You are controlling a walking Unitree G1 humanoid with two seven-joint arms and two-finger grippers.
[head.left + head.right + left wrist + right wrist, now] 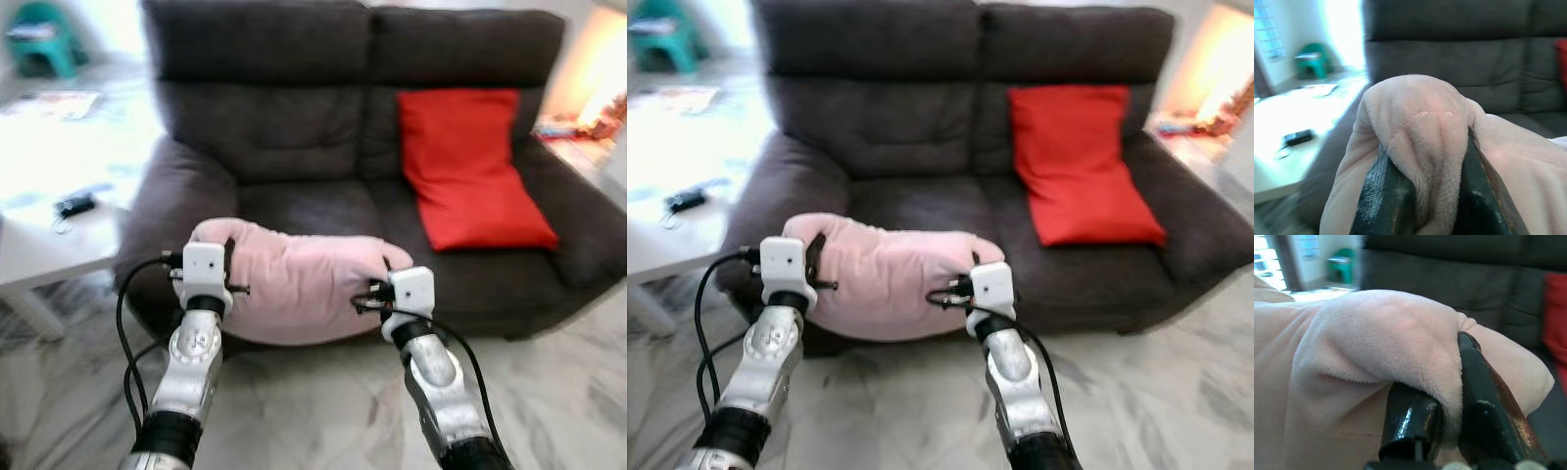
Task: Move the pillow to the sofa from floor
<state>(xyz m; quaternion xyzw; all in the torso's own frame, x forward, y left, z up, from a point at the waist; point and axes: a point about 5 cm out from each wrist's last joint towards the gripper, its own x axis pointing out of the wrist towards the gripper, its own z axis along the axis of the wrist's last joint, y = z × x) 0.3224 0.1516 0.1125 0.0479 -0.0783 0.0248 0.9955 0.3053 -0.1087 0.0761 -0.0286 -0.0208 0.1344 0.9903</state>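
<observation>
I hold pink pillow | left gripper, right gripper pinch its ends | soft, light, saggy; sofa ahead

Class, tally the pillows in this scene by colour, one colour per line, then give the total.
Pink pillow, held by the left gripper and right gripper: 1
Red pillow, on the sofa: 1
Total: 2

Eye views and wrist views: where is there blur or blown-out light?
Eye views: soft throughout, white table and upper right corner overexposed. Left wrist view: window side washed out, pink plush pillow sharp, dark grey sofa blurred. Right wrist view: background soft.
</observation>
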